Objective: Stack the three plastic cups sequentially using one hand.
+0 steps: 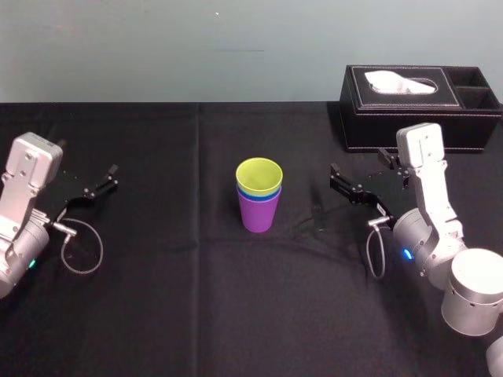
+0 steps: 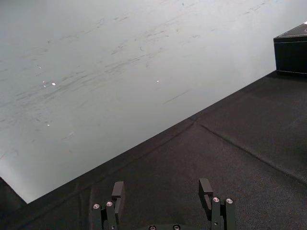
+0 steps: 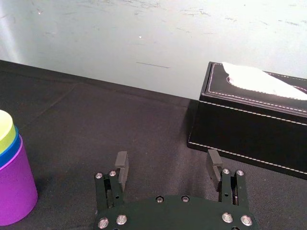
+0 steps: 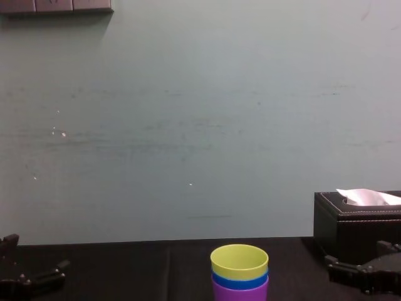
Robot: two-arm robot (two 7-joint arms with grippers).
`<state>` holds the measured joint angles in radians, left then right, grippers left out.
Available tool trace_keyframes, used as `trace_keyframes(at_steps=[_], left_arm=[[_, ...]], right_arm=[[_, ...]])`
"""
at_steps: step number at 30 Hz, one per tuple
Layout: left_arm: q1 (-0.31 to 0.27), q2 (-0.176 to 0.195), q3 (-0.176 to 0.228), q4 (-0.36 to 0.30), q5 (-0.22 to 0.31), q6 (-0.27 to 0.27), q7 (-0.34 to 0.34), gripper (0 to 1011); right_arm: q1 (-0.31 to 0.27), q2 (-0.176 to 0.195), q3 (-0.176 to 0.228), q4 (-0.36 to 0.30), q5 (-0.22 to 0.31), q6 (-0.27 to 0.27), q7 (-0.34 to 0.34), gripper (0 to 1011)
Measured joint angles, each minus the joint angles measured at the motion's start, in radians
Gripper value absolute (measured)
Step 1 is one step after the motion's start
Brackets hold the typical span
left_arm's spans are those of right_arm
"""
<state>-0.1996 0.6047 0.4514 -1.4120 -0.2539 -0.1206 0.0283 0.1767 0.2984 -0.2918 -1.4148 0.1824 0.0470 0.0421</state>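
The three plastic cups stand nested upright in the middle of the black table: the yellow-green cup [image 1: 259, 174] sits inside the blue cup [image 1: 250, 193], which sits inside the purple cup [image 1: 258, 214]. The chest view shows the stack [image 4: 240, 273] from the side, and it stands at the edge of the right wrist view [image 3: 12, 187]. My right gripper [image 1: 357, 171] hovers to the right of the stack, apart from it. It is open and empty [image 3: 167, 163]. My left gripper [image 1: 88, 163] rests far to the left, open and empty [image 2: 161, 189].
A black stitched tissue box [image 1: 420, 106] stands at the back right, just behind my right gripper [image 4: 363, 273]. Bare black cloth [image 1: 173, 283] covers the table around the stack. A pale wall rises behind the table's far edge.
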Motion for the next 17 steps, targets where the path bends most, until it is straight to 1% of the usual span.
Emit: trace_keyframes(at_steps=[17], left_arm=[[0.0,0.0,0.0,0.0,0.0,0.0,0.0,1011]], right_arm=[[0.0,0.0,0.0,0.0,0.0,0.0,0.0,1003]])
